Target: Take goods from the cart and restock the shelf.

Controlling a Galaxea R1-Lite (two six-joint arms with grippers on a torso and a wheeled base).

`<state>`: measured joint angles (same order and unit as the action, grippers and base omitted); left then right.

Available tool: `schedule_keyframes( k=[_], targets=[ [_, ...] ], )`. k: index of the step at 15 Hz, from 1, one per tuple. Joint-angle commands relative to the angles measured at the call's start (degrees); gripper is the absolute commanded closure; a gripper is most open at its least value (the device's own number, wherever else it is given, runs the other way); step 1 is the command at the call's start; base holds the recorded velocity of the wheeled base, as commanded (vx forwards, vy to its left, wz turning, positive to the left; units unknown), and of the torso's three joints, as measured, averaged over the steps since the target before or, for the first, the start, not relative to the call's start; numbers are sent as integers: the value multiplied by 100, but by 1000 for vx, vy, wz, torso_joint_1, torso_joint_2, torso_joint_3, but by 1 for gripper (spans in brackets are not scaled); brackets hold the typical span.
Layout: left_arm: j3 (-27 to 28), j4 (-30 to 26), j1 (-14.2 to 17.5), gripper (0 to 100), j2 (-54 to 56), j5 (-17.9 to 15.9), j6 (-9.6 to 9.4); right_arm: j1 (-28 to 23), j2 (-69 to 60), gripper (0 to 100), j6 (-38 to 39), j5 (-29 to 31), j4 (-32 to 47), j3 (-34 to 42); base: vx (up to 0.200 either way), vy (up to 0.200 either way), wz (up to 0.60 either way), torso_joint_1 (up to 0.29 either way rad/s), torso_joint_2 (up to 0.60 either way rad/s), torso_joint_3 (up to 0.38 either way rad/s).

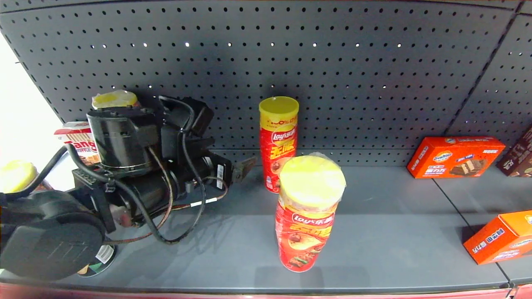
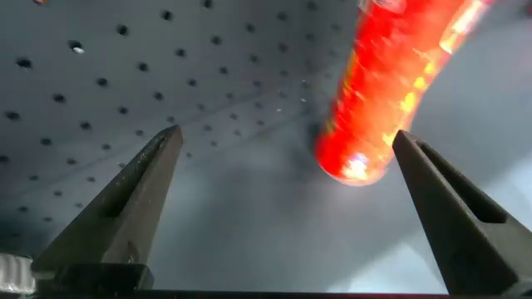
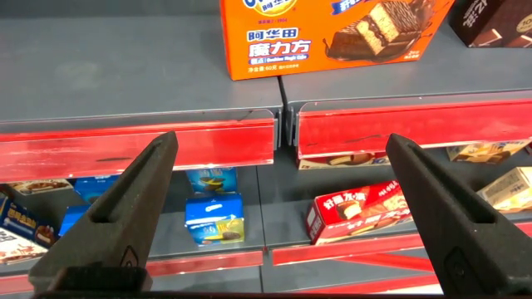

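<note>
**2 cans upright on the shelf, both claws apart and empty**

Counted on the shelf point(image 1: 395, 232): 2 chip cans in full view, 2 further yellow lids, 2 orange boxes, 1 dark box, 1 wafer box.

Far can point(image 1: 278, 143): middle of the shelf, back by the pegboard point(image 1: 332, 62), long axis vertical, yellow lid up. Near can point(image 1: 309, 211): nearer and slightly right of the far can, close to the front edge, long axis vertical too, lid up under clear film.

Far lid point(image 1: 114, 99) showing behind the left arm point(image 1: 137, 166). Edge lid point(image 1: 16, 174) at the extreme left, nearer. Bodies of both hidden. Wafer box point(image 1: 79, 141) far left, partly behind the arm.

Far orange box point(image 1: 455, 155) standing on its long edge at the far right. Near orange box point(image 1: 503, 236) at the near right. Dark box point(image 1: 519, 158) at the right edge.

Left claw point(image 2: 288, 135): fingers spread wide, gripping nothing, low over the shelf just left of the far can, aimed toward its lower part.

Right claw point(image 3: 283, 139): fingers spread wide, gripping nothing, out in front of the shelf's red front strip point(image 3: 199, 145).
</note>
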<state>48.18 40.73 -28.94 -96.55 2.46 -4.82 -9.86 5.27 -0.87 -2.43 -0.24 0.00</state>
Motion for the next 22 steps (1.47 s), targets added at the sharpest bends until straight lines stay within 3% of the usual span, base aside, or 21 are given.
schedule_keyframes(
  k=[1,11,22],
  targets=[
    [183,-21,2,0,-277,123,-2,2,9,0,-1,-4,-2,0,0,0,0,0,0,0],
    [552,-12,29,0,-804,167,-19,2,9,0,-1,5,-2,0,0,0,0,0,0,0],
    [605,14,-24,0,-927,167,-11,2,9,0,-1,-4,-2,0,0,0,0,0,0,0]
  ],
)
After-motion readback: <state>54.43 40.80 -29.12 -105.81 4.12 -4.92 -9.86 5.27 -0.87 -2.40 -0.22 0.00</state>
